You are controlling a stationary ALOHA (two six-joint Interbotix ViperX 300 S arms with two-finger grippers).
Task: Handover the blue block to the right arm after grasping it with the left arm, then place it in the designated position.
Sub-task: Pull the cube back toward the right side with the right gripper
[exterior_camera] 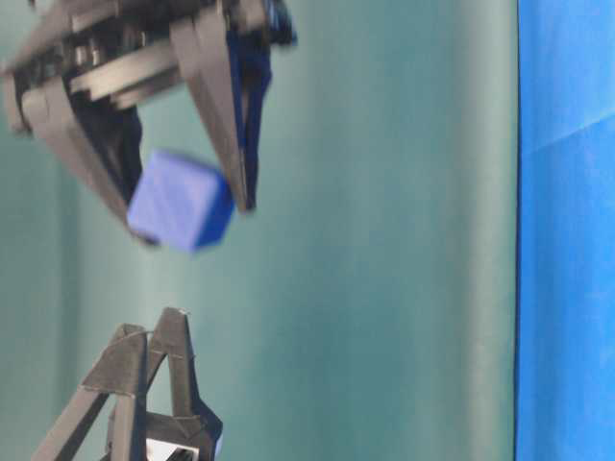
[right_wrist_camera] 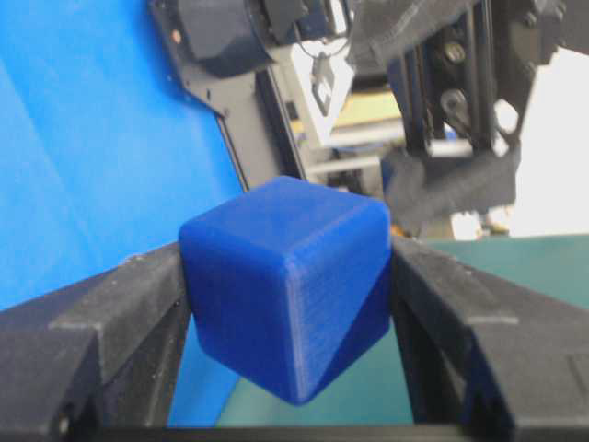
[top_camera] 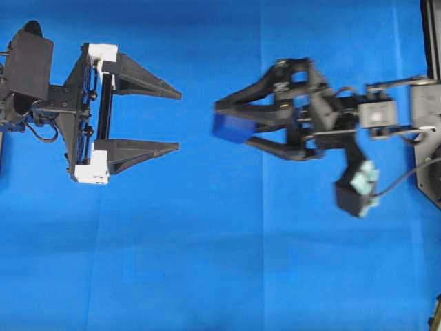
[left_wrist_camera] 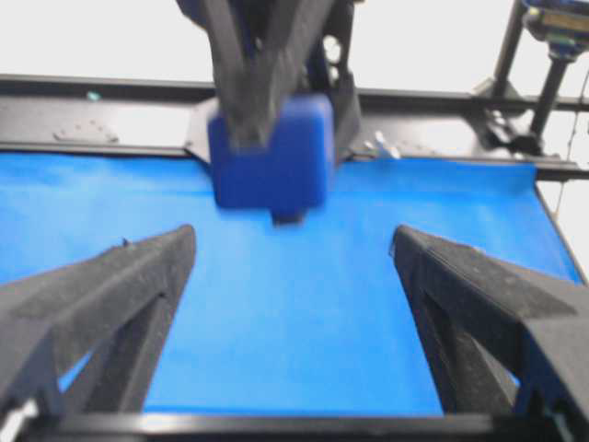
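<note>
Holding: the small dark-blue cube with rounded edges [top_camera: 231, 127], the blue block of the task, sits pinched between the two pointed black fingertips of the right gripper [top_camera: 231, 123], lifted clear above the bright blue cloth [top_camera: 207, 262]; the right wrist view shows both fingers pressed flat against opposite faces, with the cube turned a little askew.

Left gripper: the black gripper with white finger-mount blocks [top_camera: 178, 118] has its fingers spread wide with nothing between them; it stands well apart from the cube, tips aimed toward it.

Step in hand: the handover looks complete, since only the right arm has the cube. What is left, by my reading, is the carry and the placing.

Next move calls for: taking the cube to the designated position and lowering it onto the cloth before the fingers part. No marker for that spot shows in any view, so I cannot tell where it lies.

Surroundings: a dark frame [top_camera: 431, 103] runs along the right edge of the overhead view, a black rail [left_wrist_camera: 110, 92] borders the cloth's far side, and a teal backdrop [exterior_camera: 384, 240] fills the table-level view.

In the way: nothing lies on the visible cloth; the open left fingers facing the cube are the only nearby obstacle, though motion blur softens the right arm's outline.
</note>
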